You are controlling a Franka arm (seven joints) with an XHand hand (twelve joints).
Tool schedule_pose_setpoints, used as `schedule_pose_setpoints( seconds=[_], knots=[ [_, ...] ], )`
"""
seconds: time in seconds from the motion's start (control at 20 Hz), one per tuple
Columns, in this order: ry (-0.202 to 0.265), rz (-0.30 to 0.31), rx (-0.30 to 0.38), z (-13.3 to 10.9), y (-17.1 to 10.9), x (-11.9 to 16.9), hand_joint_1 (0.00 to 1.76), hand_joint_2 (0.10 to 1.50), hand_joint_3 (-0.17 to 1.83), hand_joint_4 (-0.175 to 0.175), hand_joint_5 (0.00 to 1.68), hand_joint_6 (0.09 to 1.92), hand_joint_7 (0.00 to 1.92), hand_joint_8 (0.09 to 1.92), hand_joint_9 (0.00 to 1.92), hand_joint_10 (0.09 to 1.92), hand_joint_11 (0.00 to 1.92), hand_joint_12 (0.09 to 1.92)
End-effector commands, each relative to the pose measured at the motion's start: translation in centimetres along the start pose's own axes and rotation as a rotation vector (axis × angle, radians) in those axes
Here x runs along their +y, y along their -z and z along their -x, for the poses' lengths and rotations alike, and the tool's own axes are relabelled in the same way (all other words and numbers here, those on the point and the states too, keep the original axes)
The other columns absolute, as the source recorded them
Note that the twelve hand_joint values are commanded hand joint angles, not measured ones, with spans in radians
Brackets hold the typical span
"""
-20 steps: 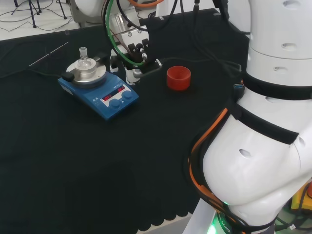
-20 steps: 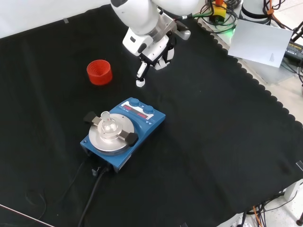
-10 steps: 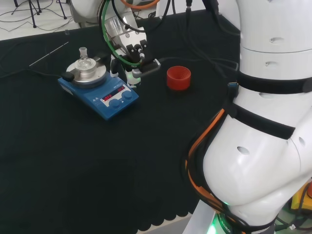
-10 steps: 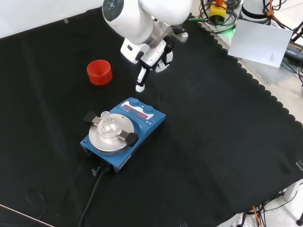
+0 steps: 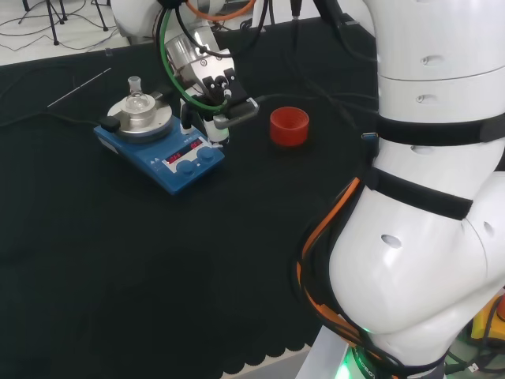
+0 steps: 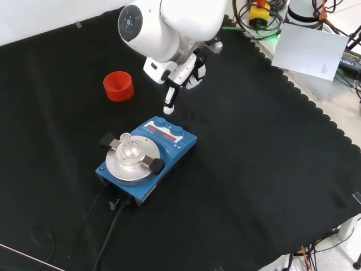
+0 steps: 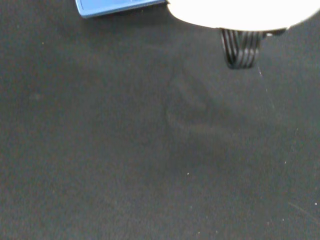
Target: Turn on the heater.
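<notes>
Heater (image 6: 148, 158) is the blue box sitting a little left of centre in the front view, with a round silver plate on top and a small clear flask (image 6: 129, 150) standing upright on that plate between two black clamps. Its two blue knobs (image 6: 169, 126) are lining the edge that is facing the top of the frame, with a red display strip just below them. In the head view the heater (image 5: 161, 144) is lying in the upper left of the frame, its knobs turned toward the lower right.

The hand (image 6: 181, 74) is hanging just above the knob edge in the front view, coming down from the top of the frame under the arm's big white link. One finger (image 6: 168, 100) is pointing straight down toward the knobs, its tip sitting slightly above them, apart from the heater; the other fingers are tucked back near the palm, and it is holding nothing. In the head view the hand (image 5: 209, 93) is hovering at the heater's right side.

A red ribbed cup (image 6: 118, 86) is resting on the black cloth (image 6: 271, 169) in the upper left of the front view, well apart from the heater. The wrist view is looking down at cloth, with a blue corner of the heater (image 7: 115, 6) at the frame's top edge.
</notes>
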State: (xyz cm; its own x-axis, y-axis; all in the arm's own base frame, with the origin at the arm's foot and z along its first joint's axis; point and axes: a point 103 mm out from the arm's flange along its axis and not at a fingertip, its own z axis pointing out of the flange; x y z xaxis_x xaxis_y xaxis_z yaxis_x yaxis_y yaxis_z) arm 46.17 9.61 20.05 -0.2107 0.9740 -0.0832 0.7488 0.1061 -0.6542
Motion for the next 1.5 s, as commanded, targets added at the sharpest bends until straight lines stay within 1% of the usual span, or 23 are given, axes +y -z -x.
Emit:
schedule_pose_setpoints(
  seconds=[0.05, 0.4, 0.85, 1.5],
  knots=[
    [0.008, -0.017, -0.01, -0.3, -0.4, 0.1, 1.57, 0.53, 1.27, -0.003, 0.38, 0.18, 1.78, 1.83, 1.87, 1.66, 1.72, 1.52],
    [0.022, -0.029, -0.018, -1.1, -0.8, -0.1, 1.57, 0.52, 1.28, 0.0, 0.38, 0.17, 1.78, 1.83, 1.87, 1.66, 1.72, 1.52],
    [0.036, -0.052, -0.023, -1.8, -1.7, 0.4, 1.57, 0.52, 1.28, 0.002, 0.39, 0.15, 1.78, 1.83, 1.87, 1.66, 1.72, 1.52],
    [0.046, -0.079, -0.014, -1.7, -2.6, 1.8, 1.57, 0.52, 1.28, 0.004, 0.4, 0.13, 1.78, 1.83, 1.87, 1.66, 1.73, 1.52]
  ],
)
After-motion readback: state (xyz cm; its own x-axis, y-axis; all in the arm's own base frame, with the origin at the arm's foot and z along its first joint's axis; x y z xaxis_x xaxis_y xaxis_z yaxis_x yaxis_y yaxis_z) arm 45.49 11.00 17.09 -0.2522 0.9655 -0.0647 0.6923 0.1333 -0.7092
